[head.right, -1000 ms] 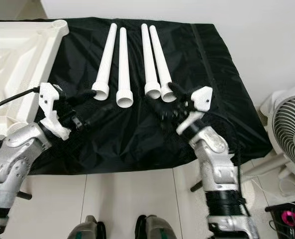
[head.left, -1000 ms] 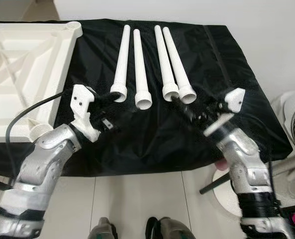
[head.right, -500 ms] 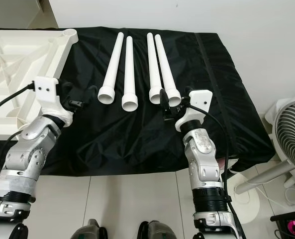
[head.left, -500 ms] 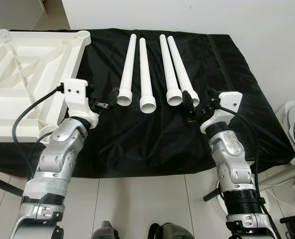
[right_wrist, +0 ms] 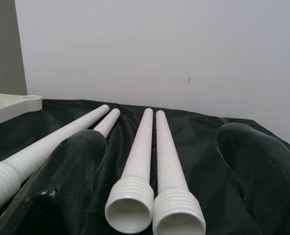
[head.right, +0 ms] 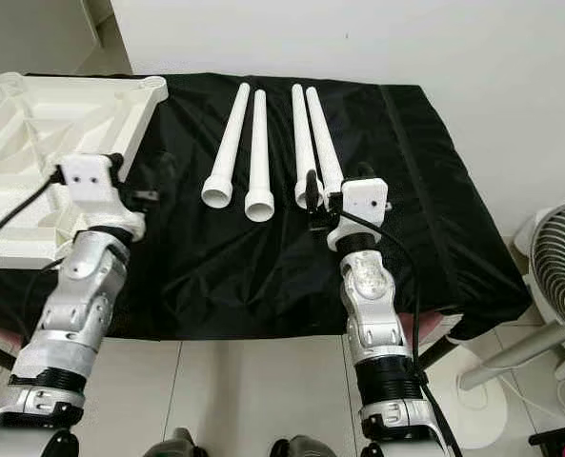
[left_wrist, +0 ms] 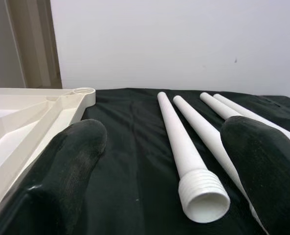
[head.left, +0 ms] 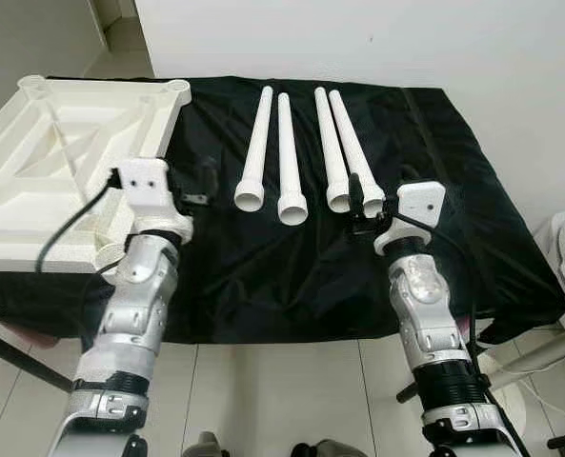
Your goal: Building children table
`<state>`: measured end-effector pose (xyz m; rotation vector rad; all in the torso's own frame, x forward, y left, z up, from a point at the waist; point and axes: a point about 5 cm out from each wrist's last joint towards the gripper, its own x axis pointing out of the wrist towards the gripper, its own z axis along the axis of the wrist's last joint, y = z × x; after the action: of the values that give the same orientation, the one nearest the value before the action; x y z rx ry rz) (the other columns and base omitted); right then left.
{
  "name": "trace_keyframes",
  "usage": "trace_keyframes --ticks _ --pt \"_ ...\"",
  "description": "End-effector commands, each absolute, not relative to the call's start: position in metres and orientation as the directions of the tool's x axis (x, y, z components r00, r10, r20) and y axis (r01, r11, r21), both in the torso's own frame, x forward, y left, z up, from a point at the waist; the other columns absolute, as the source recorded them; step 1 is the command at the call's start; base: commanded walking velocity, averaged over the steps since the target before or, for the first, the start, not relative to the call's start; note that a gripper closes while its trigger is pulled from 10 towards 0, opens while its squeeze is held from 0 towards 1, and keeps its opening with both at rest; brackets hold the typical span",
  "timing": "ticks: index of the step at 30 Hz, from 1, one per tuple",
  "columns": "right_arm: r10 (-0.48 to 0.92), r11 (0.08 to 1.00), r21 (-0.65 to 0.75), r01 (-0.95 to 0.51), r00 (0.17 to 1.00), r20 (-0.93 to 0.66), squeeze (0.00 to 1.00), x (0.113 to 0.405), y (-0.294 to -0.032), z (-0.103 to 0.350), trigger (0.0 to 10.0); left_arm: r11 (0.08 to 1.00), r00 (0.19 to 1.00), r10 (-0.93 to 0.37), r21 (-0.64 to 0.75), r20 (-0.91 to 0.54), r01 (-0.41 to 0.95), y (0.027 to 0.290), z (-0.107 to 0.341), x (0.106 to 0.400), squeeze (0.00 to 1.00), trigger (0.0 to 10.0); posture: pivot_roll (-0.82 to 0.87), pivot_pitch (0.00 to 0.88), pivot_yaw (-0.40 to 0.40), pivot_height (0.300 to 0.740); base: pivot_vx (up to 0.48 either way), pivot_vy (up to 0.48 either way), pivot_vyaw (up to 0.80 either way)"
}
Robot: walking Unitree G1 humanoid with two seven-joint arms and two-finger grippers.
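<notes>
Four white table legs lie side by side on the black cloth, a left pair point(head.left: 258, 148) and a right pair point(head.left: 330, 148), threaded ends toward me. The white table top point(head.left: 82, 143) lies upside down at the left. My left gripper point(head.left: 203, 186) is open, well above the cloth between the table top's corner and the leftmost leg point(left_wrist: 184, 147). My right gripper point(head.left: 358, 205) is open at the threaded ends of the right pair point(right_wrist: 135, 210), which sit between its fingers point(right_wrist: 81, 161) in the right wrist view. Neither gripper holds anything.
The black cloth point(head.left: 454, 219) covers a table that ends just in front of my arms. A white wall stands behind it. A white fan point(head.right: 558, 276) stands on the tiled floor at the right.
The whole view has pulled back and up. Both arms have swung from splayed and tilted to pointing straight ahead. The right gripper has closed in on the right pair's ends.
</notes>
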<state>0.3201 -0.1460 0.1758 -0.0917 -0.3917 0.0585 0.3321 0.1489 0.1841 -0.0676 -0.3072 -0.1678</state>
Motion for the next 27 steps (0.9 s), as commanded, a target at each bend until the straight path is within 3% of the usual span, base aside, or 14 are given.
trace_keyframes --ticks 1,7,18,27 --pt "0.073 0.993 -0.114 -0.034 0.929 0.362 0.00 0.319 -0.145 0.172 10.0 0.981 0.936 -0.184 -0.005 0.300 0.194 0.147 0.180 0.330 0.00 10.0 -0.07 0.018 -0.010 0.740 0.000 0.000 0.00" --pt "0.095 0.990 -0.129 -0.050 0.922 0.376 0.00 0.320 -0.140 0.174 10.0 0.986 0.941 -0.158 -0.005 0.300 0.168 0.156 0.184 0.333 0.00 10.0 -0.07 0.060 -0.006 0.740 0.000 0.000 0.00" --pt "0.080 0.994 -0.102 -0.042 0.912 0.402 0.00 0.323 -0.132 0.176 10.0 0.995 0.952 -0.095 0.005 0.291 0.098 0.172 0.181 0.330 0.00 10.0 -0.05 0.092 0.000 0.740 0.000 0.421 0.00" --pt "0.092 0.991 -0.122 -0.047 0.916 0.391 0.00 0.323 -0.132 0.173 10.0 0.994 0.946 -0.110 0.015 0.304 0.111 0.169 0.184 0.329 0.00 10.0 -0.05 0.082 -0.006 0.740 0.000 0.480 0.00"
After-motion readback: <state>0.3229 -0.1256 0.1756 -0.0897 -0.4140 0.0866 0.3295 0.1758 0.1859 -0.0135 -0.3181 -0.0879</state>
